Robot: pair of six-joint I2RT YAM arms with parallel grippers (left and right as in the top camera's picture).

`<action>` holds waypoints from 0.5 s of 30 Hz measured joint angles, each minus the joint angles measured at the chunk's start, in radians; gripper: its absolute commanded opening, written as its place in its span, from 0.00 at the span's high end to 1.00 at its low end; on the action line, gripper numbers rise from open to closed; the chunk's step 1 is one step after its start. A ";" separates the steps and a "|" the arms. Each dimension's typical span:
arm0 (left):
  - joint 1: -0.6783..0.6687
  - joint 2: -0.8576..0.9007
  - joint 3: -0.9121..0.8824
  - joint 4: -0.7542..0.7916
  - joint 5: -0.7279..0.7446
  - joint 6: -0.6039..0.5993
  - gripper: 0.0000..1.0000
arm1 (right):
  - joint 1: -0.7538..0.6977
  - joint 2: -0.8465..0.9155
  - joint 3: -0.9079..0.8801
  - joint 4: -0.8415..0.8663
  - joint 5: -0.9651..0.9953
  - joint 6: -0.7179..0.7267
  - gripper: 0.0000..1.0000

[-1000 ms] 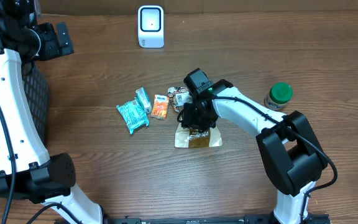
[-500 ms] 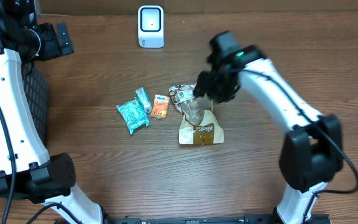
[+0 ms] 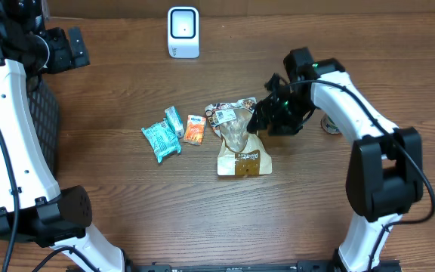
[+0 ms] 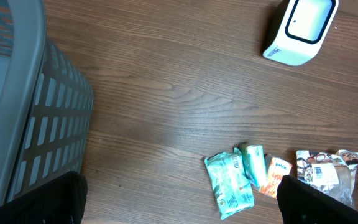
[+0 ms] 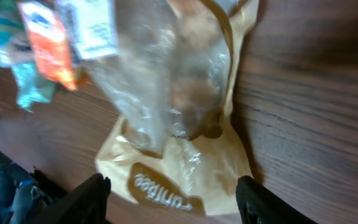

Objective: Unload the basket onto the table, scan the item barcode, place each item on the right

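Right claw [image 3: 274,115], overhead: just beside the snack bag [image 3: 242,147], which lies on the table [image 3: 127,211], well apart from the scanner [image 3: 183,32]. Pickup pending, I judge; next: grip bag, show label [image 3: 227,115] to scanner. Left wrist: left claw [image 4: 182,193] gapes, empty. Right wrist: fingers [image 5: 95,199] spread wide, holding nothing; bag crinkled, clear top, tan base.

White lettering on the tan bag [image 5: 185,168], perhaps "…unibee"; barcode label [image 3: 226,115] print too small to read.

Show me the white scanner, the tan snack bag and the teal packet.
white scanner [image 3: 183,32]: overhead view, middle of its face.
tan snack bag [image 3: 242,161]: overhead view, its printed lower part.
teal packet [image 3: 161,141]: overhead view, its middle.
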 measured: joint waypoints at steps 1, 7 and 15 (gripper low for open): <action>0.000 0.000 0.000 0.000 0.000 0.000 0.00 | 0.000 0.011 -0.012 0.005 -0.005 -0.008 0.32; 0.000 0.000 0.000 0.000 0.000 0.000 0.01 | -0.006 0.065 -0.035 0.021 -0.024 -0.046 0.29; 0.000 0.000 0.000 0.000 0.000 0.000 0.01 | -0.019 0.069 -0.094 0.081 -0.045 -0.064 0.28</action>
